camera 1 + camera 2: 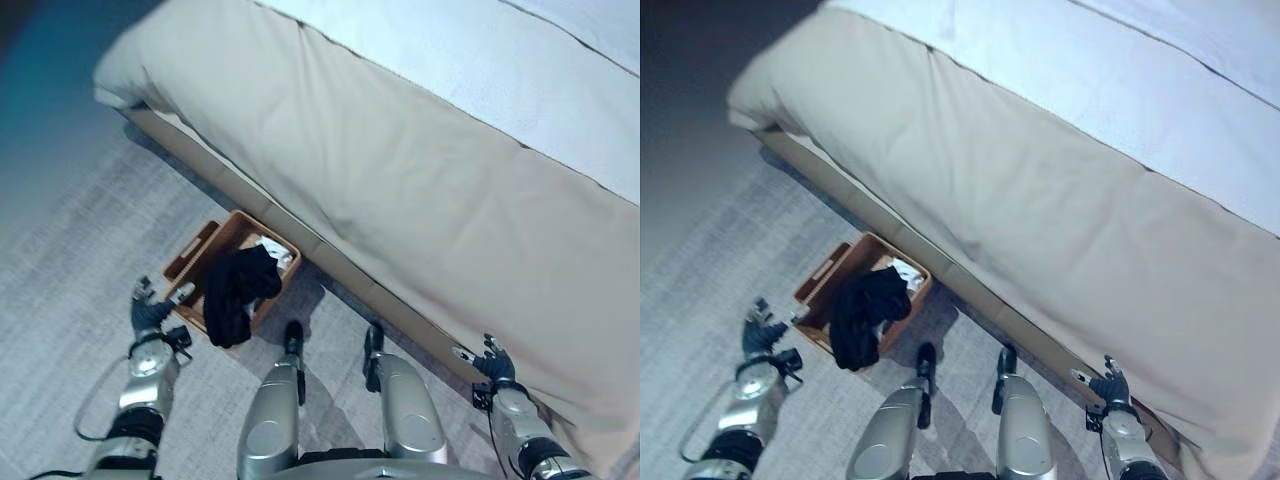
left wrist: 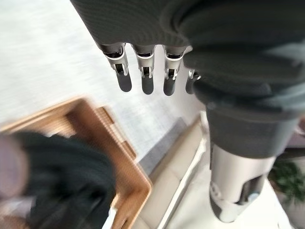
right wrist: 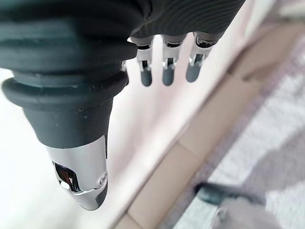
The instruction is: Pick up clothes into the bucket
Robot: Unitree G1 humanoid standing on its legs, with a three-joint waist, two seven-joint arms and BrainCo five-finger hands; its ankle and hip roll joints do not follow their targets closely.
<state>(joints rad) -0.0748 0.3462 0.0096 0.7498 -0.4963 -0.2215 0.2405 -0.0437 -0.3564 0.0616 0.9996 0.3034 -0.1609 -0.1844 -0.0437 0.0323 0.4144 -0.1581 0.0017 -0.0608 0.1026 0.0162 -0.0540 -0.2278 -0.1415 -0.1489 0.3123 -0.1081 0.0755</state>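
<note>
Nearest, at about seven o'clock in the head view, the left hand (image 1: 150, 312) hangs over the grey carpet (image 1: 70, 260) with fingers straight and relaxed, holding nothing, just beside the brown bucket (image 1: 190, 252). At five o'clock the right hand (image 1: 492, 362) is likewise loose and empty, close to the bed's base. A black garment (image 1: 238, 290) is draped over the bucket's near rim (something white (image 1: 277, 250) lies inside). Beyond, from eleven to three o'clock, runs the bed (image 1: 420, 180) under a beige cover.

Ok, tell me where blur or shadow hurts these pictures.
Left wrist view: the wooden basket and the black garment in it are smeared. Right wrist view: the bed frame behind the right hand is soft. Left eye view: the upper left corner is dark.
</note>
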